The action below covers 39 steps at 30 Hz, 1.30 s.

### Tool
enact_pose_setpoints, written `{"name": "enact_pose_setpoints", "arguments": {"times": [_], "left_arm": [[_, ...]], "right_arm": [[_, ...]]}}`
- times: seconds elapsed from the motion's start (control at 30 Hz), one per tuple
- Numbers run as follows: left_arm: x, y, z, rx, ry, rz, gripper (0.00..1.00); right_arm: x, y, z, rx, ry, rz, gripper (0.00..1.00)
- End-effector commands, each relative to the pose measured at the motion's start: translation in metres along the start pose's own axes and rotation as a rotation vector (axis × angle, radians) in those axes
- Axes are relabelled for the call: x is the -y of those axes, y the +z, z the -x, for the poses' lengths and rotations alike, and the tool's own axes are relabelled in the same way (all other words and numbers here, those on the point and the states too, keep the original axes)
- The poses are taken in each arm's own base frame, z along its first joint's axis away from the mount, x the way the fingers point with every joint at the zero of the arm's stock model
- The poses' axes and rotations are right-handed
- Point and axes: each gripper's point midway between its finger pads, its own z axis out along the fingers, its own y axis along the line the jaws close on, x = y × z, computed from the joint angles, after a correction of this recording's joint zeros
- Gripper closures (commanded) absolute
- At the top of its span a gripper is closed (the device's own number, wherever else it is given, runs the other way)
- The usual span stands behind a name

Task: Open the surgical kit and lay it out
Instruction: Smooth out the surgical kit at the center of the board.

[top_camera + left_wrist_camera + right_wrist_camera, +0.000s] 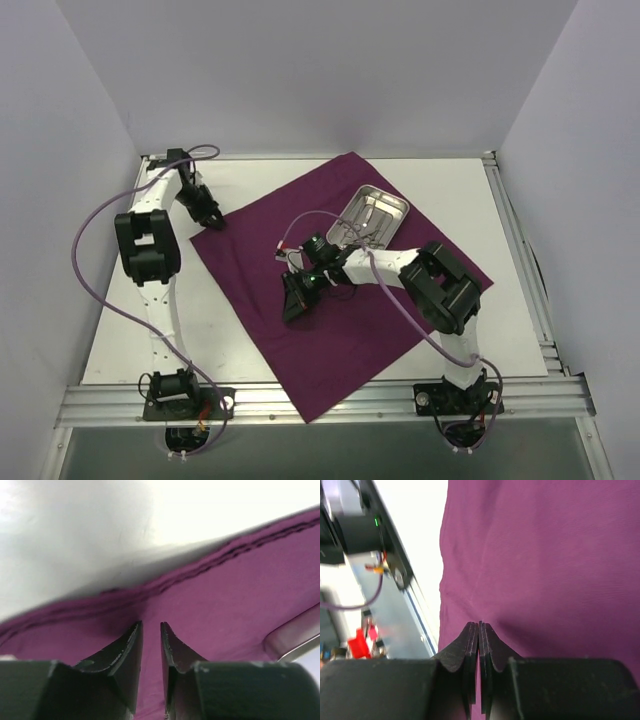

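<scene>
Robotics lab test cell: plain white enclosure walls (300, 70), white table (215, 330) framed by aluminium rail (100, 405), exposed purple cabling (74, 258).

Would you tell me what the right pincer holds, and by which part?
The right pincer is shut, holding nothing, just over the purple cloth, inside its edges.

Cloth wrap (340, 340): woven maroon fabric, matt, fine weave, stitched hem (dark thread shows in the left wrist view). Tray (375, 212): polished steel, mirror-bright. Instruments (360, 228) in it: bare shiny metal. Table (215, 340): smooth white, slight sheen. Left gripper (151, 630) fingers (125, 655): matt black plastic, scuffed pale at the edges. Front rail (320, 402): brushed aluminium, satin.
</scene>
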Motion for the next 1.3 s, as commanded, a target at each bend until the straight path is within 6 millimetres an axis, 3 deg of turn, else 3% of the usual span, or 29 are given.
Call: {"name": "enact_pose_setpoints", "arguments": {"times": [0.0, 0.03, 0.17, 0.23, 0.33, 0.53, 0.57, 0.6, 0.63, 0.67, 0.7, 0.73, 0.77, 0.8, 0.83, 0.93, 1.0, 1.1, 1.2, 1.23, 1.27], "left_arm": [[0.012, -0.058, 0.022, 0.212, 0.108, 0.031, 0.7], [0.017, -0.069, 0.019, 0.23, 0.125, 0.027, 0.69], [0.021, -0.071, -0.007, 0.175, 0.118, -0.026, 0.72], [0.022, -0.06, -0.027, 0.112, 0.105, -0.083, 0.77], [0.012, -0.043, -0.042, 0.07, 0.07, -0.086, 0.87], [-0.014, -0.01, -0.031, 0.011, 0.015, 0.029, 0.94], [-0.015, -0.012, -0.016, 0.055, 0.03, 0.065, 0.94], [-0.019, -0.01, -0.013, 0.051, 0.026, 0.091, 0.94], [-0.03, 0.004, -0.011, 0.015, 0.008, 0.113, 0.95], [-0.023, -0.002, 0.003, 0.037, 0.027, 0.1, 0.96], [-0.032, -0.001, 0.004, 0.02, 0.019, 0.141, 0.96], [-0.043, 0.013, 0.005, -0.013, 0.006, 0.171, 0.98], [-0.049, 0.016, 0.01, -0.02, 0.007, 0.182, 0.98], [-0.046, 0.006, 0.017, -0.015, 0.007, 0.187, 0.98], [-0.054, 0.016, 0.017, -0.04, 0.0, 0.205, 0.98], [-0.057, 0.01, 0.029, -0.015, -0.002, 0.201, 0.98], [-0.05, 0.003, 0.036, 0.022, 0.009, 0.17, 0.98], [-0.039, -0.021, 0.038, 0.102, 0.022, 0.162, 0.98], [-0.026, -0.051, 0.032, 0.195, 0.027, 0.139, 0.96], [-0.014, -0.075, 0.029, 0.246, 0.043, 0.111, 0.95], [-0.017, -0.073, 0.021, 0.243, 0.032, 0.114, 0.94]], "right_arm": [[-0.018, -0.027, 0.035, 0.095, -0.025, -0.054, 1.0], [-0.019, -0.029, 0.036, 0.102, -0.024, -0.057, 1.0], [-0.015, -0.03, 0.026, 0.094, -0.004, -0.027, 1.0], [-0.012, -0.029, 0.015, 0.075, 0.001, -0.015, 1.0], [-0.008, -0.033, 0.003, 0.071, 0.014, -0.005, 1.0], [0.009, -0.039, -0.029, 0.038, 0.072, -0.029, 1.0], [0.015, -0.039, -0.035, 0.027, 0.084, -0.049, 1.0], [0.02, -0.041, -0.04, 0.027, 0.097, -0.069, 1.0], [0.026, -0.041, -0.043, 0.033, 0.111, -0.085, 1.0], [0.034, -0.042, -0.059, 0.019, 0.148, -0.097, 1.0], [0.035, -0.044, -0.059, 0.043, 0.158, -0.096, 1.0], [0.039, -0.047, -0.063, 0.052, 0.2, -0.098, 1.0], [0.043, -0.048, -0.075, 0.043, 0.226, -0.102, 1.0], [0.043, -0.049, -0.077, 0.045, 0.228, -0.105, 1.0], [0.043, -0.049, -0.08, 0.042, 0.231, -0.111, 1.0], [0.04, -0.054, -0.083, 0.042, 0.231, -0.115, 1.0], [0.031, -0.058, -0.071, 0.052, 0.198, -0.103, 1.0], [0.016, -0.066, -0.045, 0.058, 0.106, -0.088, 1.0], [0.007, -0.073, -0.035, 0.019, 0.048, -0.094, 1.0], [-0.001, -0.076, -0.017, 0.041, 0.012, -0.085, 1.0], [0.0, -0.074, -0.016, 0.023, 0.004, -0.084, 1.0]]}}
